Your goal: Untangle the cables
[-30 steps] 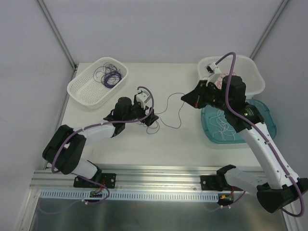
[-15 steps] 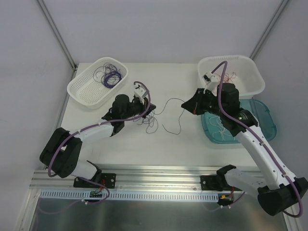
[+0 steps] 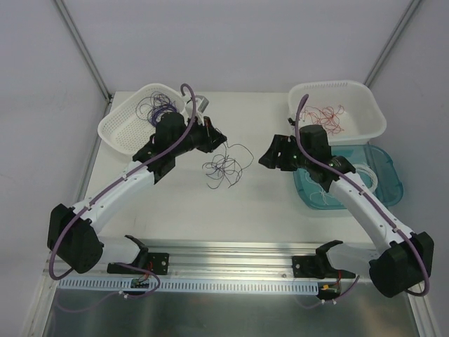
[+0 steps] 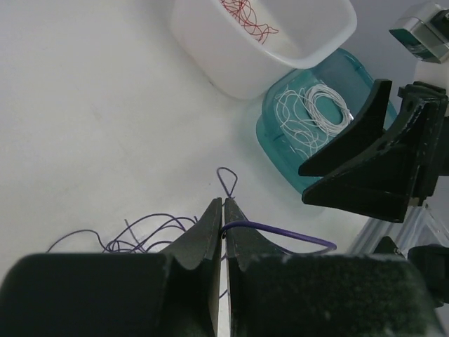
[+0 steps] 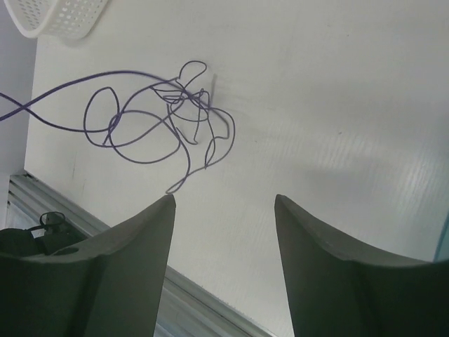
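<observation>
While my left gripper is pinched shut on a strand of the purple cable, whose loose tangle sits on the table between my arms, my right gripper hangs open and empty just beside it.

My left gripper pinches the purple cable, and the pinched piece is in sight between the fingertips in the left wrist view. In the right wrist view my right gripper is cut by the lower edge, the perforated basket shows only a corner, and the cable leaves by the left edge. In the left wrist view the right fingers cover part of the teal tray; the white tub is cut at the top.
</observation>
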### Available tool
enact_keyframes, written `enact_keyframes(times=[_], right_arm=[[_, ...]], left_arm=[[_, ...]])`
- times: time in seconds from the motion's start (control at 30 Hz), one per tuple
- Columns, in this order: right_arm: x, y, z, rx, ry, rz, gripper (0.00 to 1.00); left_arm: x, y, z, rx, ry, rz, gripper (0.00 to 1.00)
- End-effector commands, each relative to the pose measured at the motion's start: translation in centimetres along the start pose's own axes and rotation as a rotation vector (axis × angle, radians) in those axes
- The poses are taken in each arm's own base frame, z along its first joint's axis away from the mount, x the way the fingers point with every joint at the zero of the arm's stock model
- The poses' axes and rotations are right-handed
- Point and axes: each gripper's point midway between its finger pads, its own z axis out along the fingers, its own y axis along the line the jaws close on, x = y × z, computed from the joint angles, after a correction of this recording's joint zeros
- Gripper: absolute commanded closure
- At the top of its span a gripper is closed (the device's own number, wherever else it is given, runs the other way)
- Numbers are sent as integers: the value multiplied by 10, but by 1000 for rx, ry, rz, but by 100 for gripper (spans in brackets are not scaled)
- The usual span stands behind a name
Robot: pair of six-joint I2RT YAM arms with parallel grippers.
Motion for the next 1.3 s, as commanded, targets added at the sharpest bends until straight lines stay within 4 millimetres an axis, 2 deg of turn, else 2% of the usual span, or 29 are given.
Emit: enact_keyframes(times=[0.0, 0.1, 0.27, 0.47, 0.57, 0.77, 0.83, 0.97, 1.07, 1.17, 1.2, 1.23, 1.27], right_arm=[[-10, 25, 11, -128, -43, -34, 39], [-7, 40, 20, -190, -28, -35, 41], [-2, 55, 37, -252, -21, 0, 44], [14, 83, 54, -381, 24, 22, 48], [22, 88, 64, -395, 46, 33, 51], [39, 87, 80, -403, 92, 36, 53], [43, 86, 86, -398, 103, 31, 56], [50, 84, 93, -391, 121, 31, 66], [53, 80, 95, -383, 124, 26, 78], [56, 70, 93, -334, 123, 11, 96], [58, 65, 93, -315, 123, 2, 99], [66, 54, 93, -278, 145, -9, 99], [68, 45, 93, -243, 142, -10, 99]], left_arm=[[-11, -11, -17, -33, 5, -90, 100], [-21, -16, -21, -35, -16, -114, 100], [-17, -17, -23, -50, 2, -166, 100], [-20, -21, -25, -47, -8, -179, 100], [-22, -21, -26, -53, -16, -180, 100], [-27, -24, -29, -45, -28, -182, 100], [-29, -27, -30, -37, -30, -182, 100], [-32, -29, -32, -35, -41, -181, 100], [-37, -28, -36, -44, -57, -163, 100], [-41, -16, -41, -115, -60, -115, 100], [-44, -12, -44, -140, -65, -103, 100], [-49, 2, -48, -203, -83, -82, 100], [-54, 8, -54, -239, -82, -80, 100]])
